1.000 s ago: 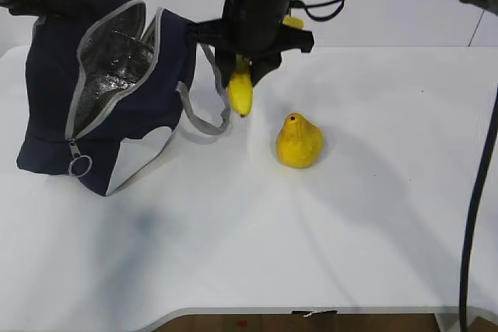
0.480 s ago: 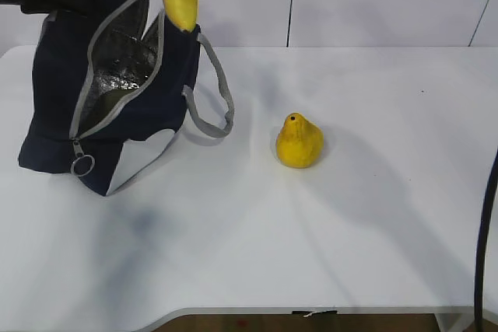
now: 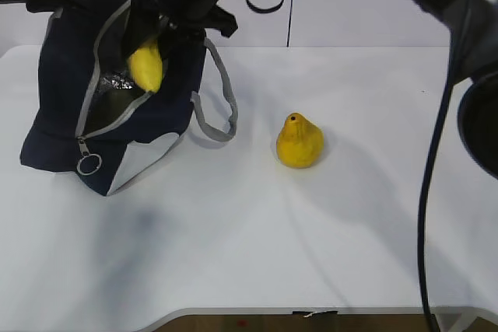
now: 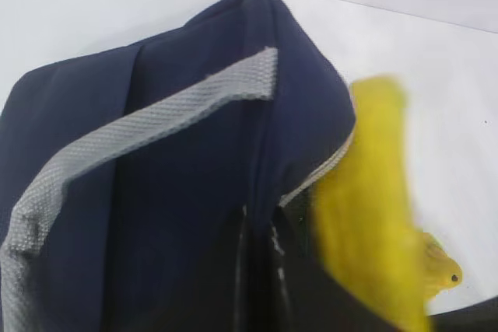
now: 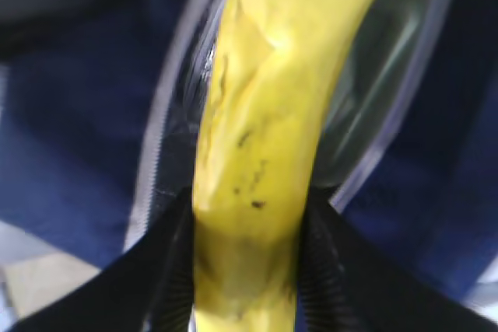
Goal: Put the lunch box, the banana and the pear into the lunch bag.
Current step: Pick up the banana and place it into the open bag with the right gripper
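Observation:
The navy lunch bag (image 3: 58, 114) stands at the table's left with its zipper open and foil lining showing. My left gripper (image 4: 257, 270) is shut on the bag's top rim (image 4: 179, 192), holding it up. My right gripper (image 5: 245, 270) reaches across, shut on the banana (image 3: 145, 68), which hangs tip-down in the bag's mouth. The banana (image 5: 257, 138) fills the right wrist view. Beneath it a pale, round-cornered lid, the lunch box (image 5: 381, 60), lies inside the bag. The pear (image 3: 299, 141) stands upright on the table, right of the bag.
The bag's grey handle (image 3: 218, 106) loops out toward the pear. A ring pull (image 3: 88, 164) hangs at the zipper's low end. The white table (image 3: 311, 239) reaches to its front edge at the bottom. Black cables (image 3: 436, 153) hang down on the right.
My right gripper carried the banana from beside the bag's handle up over the bag, then left and down into its open mouth. The pear and the left gripper stayed put.

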Controlling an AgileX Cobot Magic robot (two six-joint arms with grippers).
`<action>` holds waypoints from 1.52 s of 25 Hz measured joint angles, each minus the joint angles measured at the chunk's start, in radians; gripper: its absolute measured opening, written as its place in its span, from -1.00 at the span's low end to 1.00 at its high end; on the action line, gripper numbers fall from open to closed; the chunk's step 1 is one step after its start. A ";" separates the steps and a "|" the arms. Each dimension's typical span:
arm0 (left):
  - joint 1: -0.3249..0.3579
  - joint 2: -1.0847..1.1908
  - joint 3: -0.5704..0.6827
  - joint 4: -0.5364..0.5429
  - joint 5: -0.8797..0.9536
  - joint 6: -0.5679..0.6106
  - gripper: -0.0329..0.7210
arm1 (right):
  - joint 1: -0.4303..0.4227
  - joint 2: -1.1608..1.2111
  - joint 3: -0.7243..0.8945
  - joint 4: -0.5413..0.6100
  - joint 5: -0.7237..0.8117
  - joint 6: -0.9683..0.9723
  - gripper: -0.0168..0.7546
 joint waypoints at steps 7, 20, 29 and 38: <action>0.000 0.000 0.000 -0.014 0.025 0.000 -0.93 | 0.000 0.070 0.000 0.143 -0.042 -0.044 -0.22; -0.011 0.000 0.000 -0.067 0.034 0.000 -0.93 | 0.002 0.098 0.000 0.199 -0.093 -0.138 -0.02; -0.017 0.000 0.000 -0.071 0.038 0.000 -0.93 | -0.009 0.098 -0.083 0.198 -0.020 -0.163 0.13; -0.020 0.000 0.000 -0.073 0.045 0.000 -0.93 | -0.033 0.074 -0.248 0.151 -0.003 -0.163 0.14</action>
